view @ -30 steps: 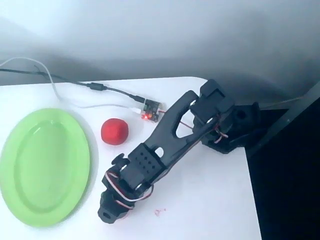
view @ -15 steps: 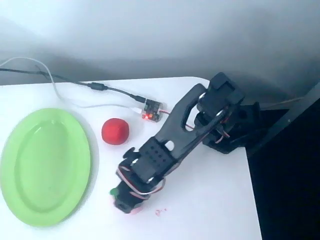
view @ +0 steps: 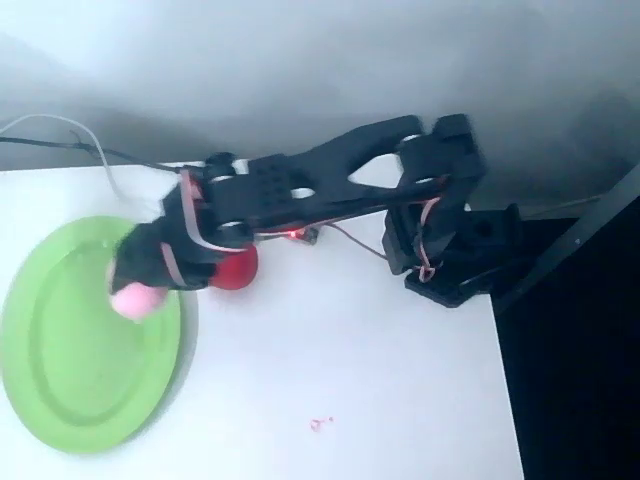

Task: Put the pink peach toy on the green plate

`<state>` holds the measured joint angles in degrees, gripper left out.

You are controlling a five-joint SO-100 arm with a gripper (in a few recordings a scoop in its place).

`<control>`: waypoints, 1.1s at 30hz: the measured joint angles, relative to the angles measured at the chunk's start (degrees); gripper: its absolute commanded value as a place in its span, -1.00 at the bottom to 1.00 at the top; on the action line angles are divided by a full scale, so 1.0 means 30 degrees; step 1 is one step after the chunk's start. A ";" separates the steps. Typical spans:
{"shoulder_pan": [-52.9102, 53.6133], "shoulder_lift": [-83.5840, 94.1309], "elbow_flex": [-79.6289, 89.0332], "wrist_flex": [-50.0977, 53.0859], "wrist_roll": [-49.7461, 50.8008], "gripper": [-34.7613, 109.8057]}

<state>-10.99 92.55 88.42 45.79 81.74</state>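
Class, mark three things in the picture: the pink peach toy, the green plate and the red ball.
pink peach toy (view: 136, 300): overhead view, on its pink body below the jaws.
green plate (view: 70, 370): overhead view, on the bare floor of the plate.
red ball (view: 236, 270): overhead view, on the part showing beside the arm.

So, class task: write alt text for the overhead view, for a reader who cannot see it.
A black robot arm's pincer holds a small pale-pink plush peach toy over the right part of a large light-green oval plastic plate on a white table. A plain red ball sits beside the plate.
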 measured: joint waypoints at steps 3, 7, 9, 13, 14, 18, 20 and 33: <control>0.0146 -0.4453 -0.3604 0.0000 0.0000 -0.52; 0.0059 -0.9756 -0.8145 0.0000 0.0000 -0.52; -0.0088 -1.1689 -0.9756 0.0000 0.0000 -0.52; -0.0176 -1.2803 -1.0898 0.0000 0.0000 -0.37; -0.0176 -1.2803 -1.1016 0.0000 0.0000 -0.14; -0.0176 -1.2949 -1.1836 -0.0117 -0.0088 0.25; -0.0176 -1.2949 -1.2305 -0.0117 -0.0146 0.34; -0.0205 -1.1514 -1.2363 0.0322 -0.0117 0.43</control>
<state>-11.60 58.01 51.33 46.76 81.39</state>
